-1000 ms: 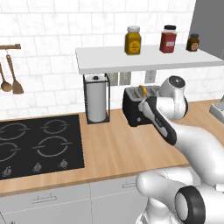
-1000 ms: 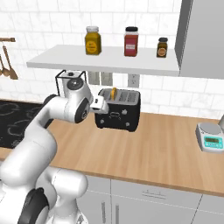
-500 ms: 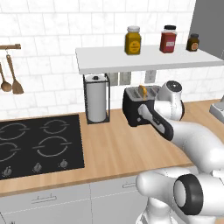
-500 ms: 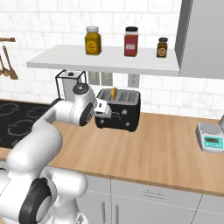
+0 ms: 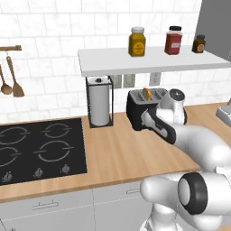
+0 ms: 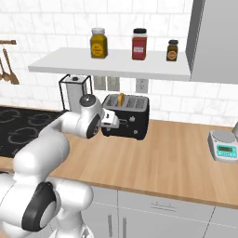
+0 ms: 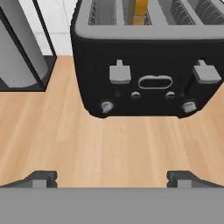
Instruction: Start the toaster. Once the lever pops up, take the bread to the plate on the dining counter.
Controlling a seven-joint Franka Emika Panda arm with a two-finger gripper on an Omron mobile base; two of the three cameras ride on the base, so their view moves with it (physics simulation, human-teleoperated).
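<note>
Toaster (image 7: 151, 57) stands on the wood counter (image 5: 117, 158) against the tiled wall, under the shelf (image 6: 111, 62). In the hand view its control face sits at 12 o'clock, with its top cut off by the frame edge. Two grey levers show there, the left lever (image 7: 120, 72) and the right lever (image 7: 205, 73), both high on the face, with small knobs and buttons below them too small to read. Bread (image 7: 141, 11) pokes from a slot near the top edge, only its lower part in frame; in the left base view it is a small orange sliver (image 5: 147, 93), in the right base view the same (image 6: 121, 99).

Going left to right in the left base view: hanging spoons (image 5: 11, 83) at 9 o'clock, cut by the edge; the black cooktop (image 5: 40, 149); the paper-towel holder (image 5: 99, 101) just left of the toaster (image 5: 140, 110); then the arm, which hides the toaster's right part. The gripper (image 7: 112, 178) faces the control face, fingers spread wide and holding nothing, tips well apart over bare wood. In the right base view the hand (image 6: 114, 120) covers the toaster's (image 6: 132, 116) left end; a scale (image 6: 224, 145) lies at 3 o'clock.

Against half a second ago, the hand has come closer to the toaster face, and the bread is where it was.
</note>
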